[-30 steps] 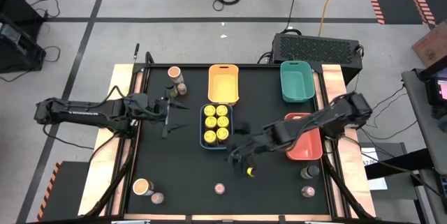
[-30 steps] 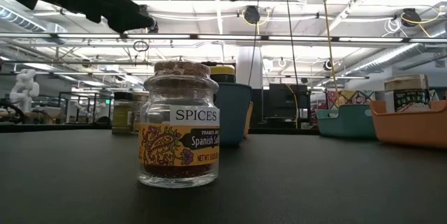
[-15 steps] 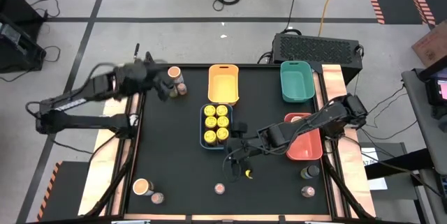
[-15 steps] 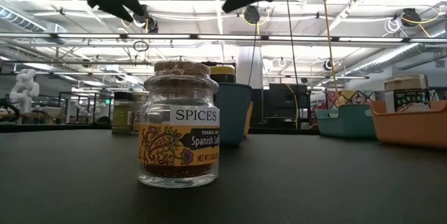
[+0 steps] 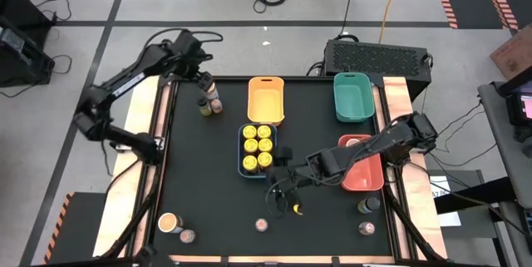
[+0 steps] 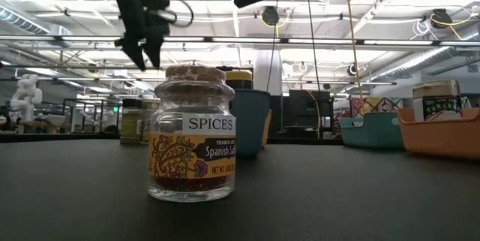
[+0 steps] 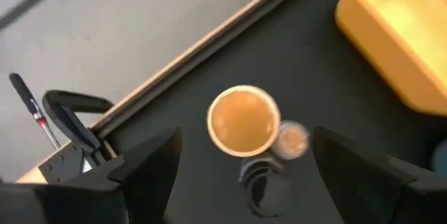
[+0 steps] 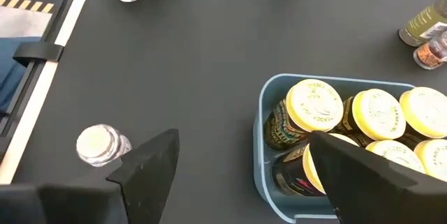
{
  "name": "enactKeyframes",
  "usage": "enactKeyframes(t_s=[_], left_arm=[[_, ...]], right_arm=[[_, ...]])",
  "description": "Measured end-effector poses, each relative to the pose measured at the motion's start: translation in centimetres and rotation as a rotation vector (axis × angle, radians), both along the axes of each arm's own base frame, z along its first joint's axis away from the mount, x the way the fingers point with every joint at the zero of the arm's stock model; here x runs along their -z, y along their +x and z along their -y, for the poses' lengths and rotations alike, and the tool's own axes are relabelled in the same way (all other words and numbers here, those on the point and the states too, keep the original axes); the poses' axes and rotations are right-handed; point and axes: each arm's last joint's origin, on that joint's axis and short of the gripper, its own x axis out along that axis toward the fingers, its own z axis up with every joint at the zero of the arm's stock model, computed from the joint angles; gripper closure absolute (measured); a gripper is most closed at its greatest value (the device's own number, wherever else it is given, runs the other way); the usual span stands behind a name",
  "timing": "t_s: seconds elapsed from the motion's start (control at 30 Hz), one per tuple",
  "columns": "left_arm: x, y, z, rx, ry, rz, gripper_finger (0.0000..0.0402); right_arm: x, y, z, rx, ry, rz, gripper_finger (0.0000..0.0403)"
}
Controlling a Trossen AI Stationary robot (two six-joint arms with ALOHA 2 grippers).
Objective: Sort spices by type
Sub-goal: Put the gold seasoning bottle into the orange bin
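The left claw point(image 5: 202, 78), fingers spread and empty, hangs above a wide peach-topped tub point(image 7: 243, 120) at the far-left corner of the black table point(image 5: 216, 200), with two small jars touching the tub. The right claw point(image 5: 277, 194), also open and empty, is poised just beside the blue rectangular plastic tray point(image 5: 241, 146) packed with six yellow-lidded spice jars point(image 8: 314, 105). A small cork-topped jar point(image 5: 297, 209) stands just beyond it, near the table's front.

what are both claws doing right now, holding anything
left claw: open, empty, above the peach-topped tub
right claw: open, empty, by the blue tray
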Motion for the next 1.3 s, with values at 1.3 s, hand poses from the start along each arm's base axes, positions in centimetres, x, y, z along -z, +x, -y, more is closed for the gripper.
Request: enactKeyframes(t_s=[1.3], left_arm=[[5.3,1.2,-2.9,0.189,-0.093,-0.097,0.008]], right_arm=[[-0.2,0.1,-0.6,-0.048,-0.026,0.032,0.0088]])
